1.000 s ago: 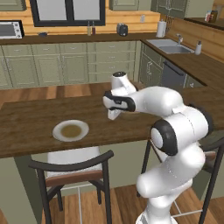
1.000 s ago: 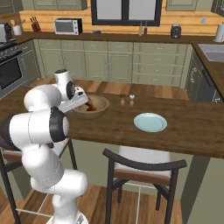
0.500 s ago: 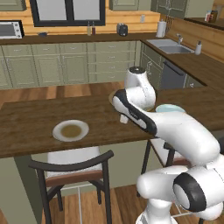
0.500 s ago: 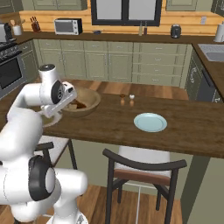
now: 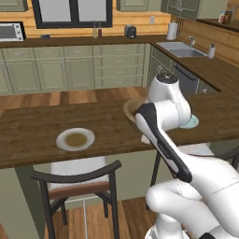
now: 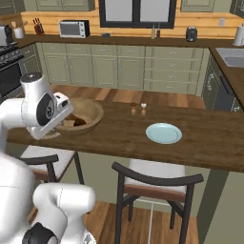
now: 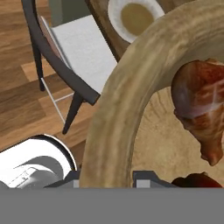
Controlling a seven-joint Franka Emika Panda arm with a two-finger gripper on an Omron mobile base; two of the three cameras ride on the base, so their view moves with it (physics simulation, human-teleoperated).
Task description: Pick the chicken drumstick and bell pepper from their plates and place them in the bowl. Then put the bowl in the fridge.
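Both base views shifted; claw (image 7: 106, 178) grips bowl (image 7: 131, 100) (drumstick (image 7: 201, 111) inside)

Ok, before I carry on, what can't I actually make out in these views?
- Gripper: fingertips cut off by the hand view's bottom edge, straddling the bowl rim.
- Bell pepper: just a red sliver at that edge.
- Bowl's contents: the arm covers them in the left base view.
- Items on the counter: too small to identify, right base view.

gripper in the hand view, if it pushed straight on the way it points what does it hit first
The gripper is shut on the rim of the wooden bowl, one of the fingers on each side, so straight on it meets that rim at once. Beyond lie the chair and floor, depth unclear.
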